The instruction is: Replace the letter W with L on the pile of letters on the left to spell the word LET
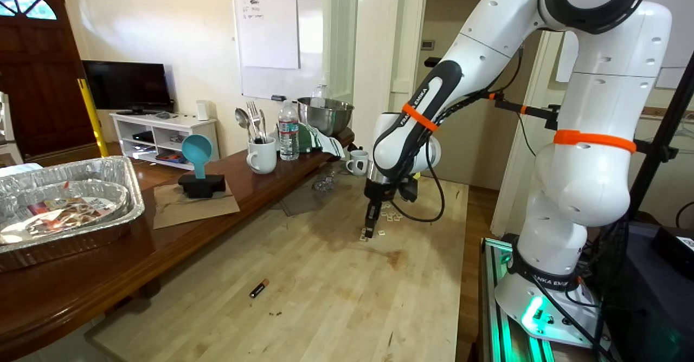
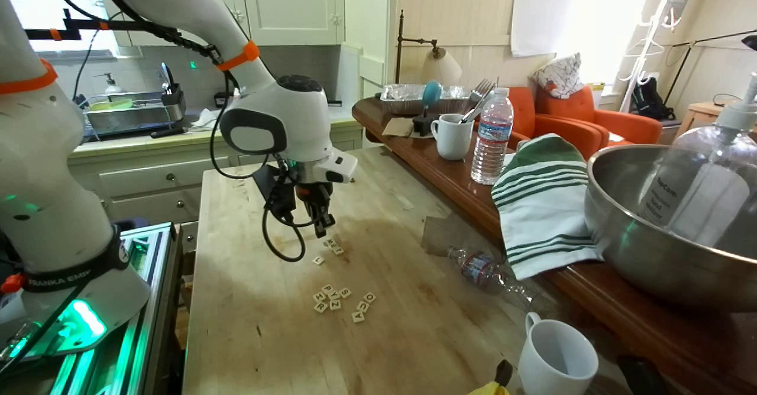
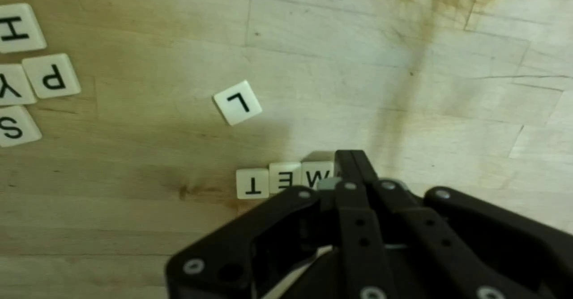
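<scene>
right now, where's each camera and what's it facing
In an exterior view: from the tabletop end near the battery, facing the whiteboard; nearly all the arm shows.
In an exterior view: from the end near the foreground mug, facing cabinets and an armchair; part of the arm shows.
Wrist view: wrist-mounted, looking down at the L tile and WET row; only the shut gripper shows.
Both exterior views share the upright water bottle.

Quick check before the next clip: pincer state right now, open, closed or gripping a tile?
Pincer: closed, holding nothing; the W tile is not gripped.
</scene>
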`<state>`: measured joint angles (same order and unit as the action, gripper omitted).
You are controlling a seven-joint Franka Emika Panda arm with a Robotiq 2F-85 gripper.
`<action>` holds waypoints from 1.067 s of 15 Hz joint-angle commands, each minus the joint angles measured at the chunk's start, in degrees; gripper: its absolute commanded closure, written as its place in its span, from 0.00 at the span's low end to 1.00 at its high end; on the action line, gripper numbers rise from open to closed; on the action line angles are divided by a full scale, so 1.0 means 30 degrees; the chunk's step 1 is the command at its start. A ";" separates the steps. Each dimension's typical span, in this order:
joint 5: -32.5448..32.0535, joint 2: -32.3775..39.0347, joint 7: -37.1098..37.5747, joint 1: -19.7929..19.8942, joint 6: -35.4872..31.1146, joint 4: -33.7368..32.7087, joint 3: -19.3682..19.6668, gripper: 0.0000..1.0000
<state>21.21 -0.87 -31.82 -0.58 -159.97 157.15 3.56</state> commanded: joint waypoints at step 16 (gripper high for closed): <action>0.2411 0.2160 -0.3084 -0.0060 -0.1660 -0.1116 -0.0626 1.00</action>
<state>26.29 3.43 -39.14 -0.64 -163.02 154.90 2.37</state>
